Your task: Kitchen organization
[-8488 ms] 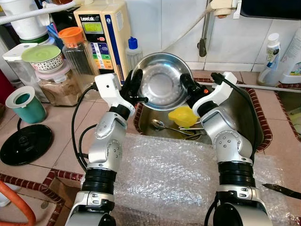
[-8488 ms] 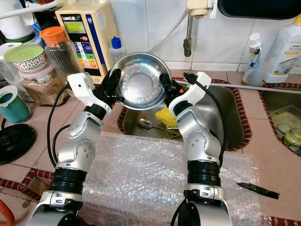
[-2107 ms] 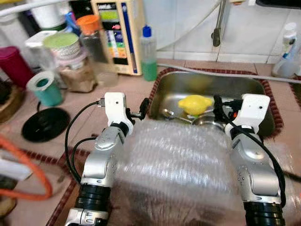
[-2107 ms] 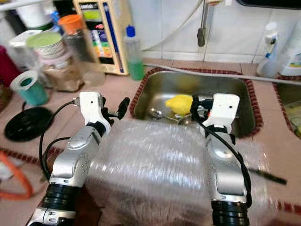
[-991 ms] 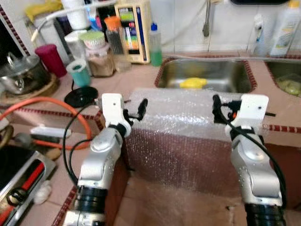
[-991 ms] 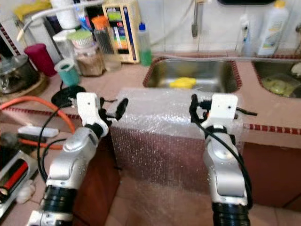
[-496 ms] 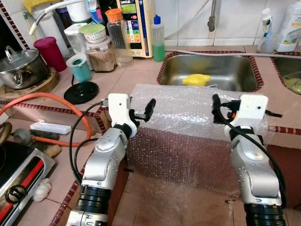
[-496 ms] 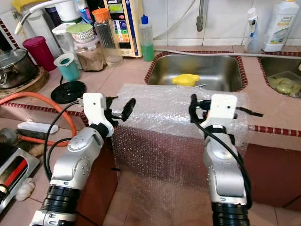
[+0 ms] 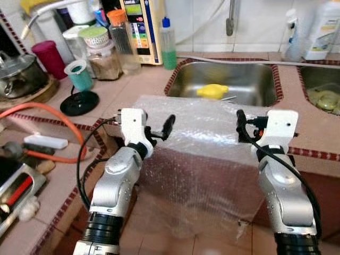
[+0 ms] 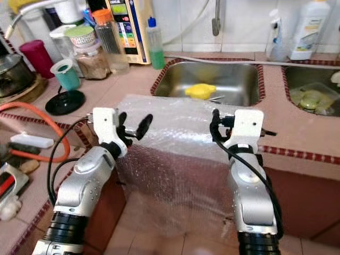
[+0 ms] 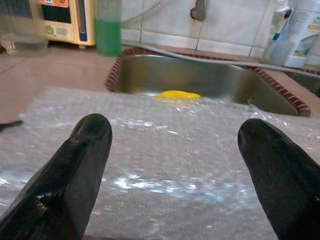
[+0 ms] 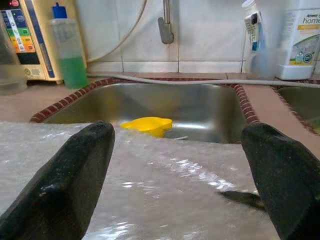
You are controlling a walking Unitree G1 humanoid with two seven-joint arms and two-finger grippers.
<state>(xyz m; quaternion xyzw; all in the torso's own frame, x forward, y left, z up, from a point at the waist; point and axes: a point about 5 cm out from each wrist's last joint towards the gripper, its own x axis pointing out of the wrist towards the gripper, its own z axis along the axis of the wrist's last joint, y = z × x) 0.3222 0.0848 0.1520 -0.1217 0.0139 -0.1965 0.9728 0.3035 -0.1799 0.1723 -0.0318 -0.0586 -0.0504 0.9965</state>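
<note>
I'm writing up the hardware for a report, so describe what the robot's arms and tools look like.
Both arms are silver metal with ribbed black collars near the base. Each wrist carries a white boxy housing, and black cables loop along the arms. The left tool and right tool each have two long, rounded, matte black fingers.

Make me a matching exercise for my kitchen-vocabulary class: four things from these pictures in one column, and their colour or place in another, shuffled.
Things:
1. bubble wrap
2. bottle with blue cap
3. yellow item
4. cup

Descriptions:
A. teal, standing on the counter left of the sink
B. draped over the counter edge before the sink
C. lying inside the sink
D. holds green liquid, beside the sink's left rim

Pairs: 1-B, 2-D, 3-C, 4-A
</note>
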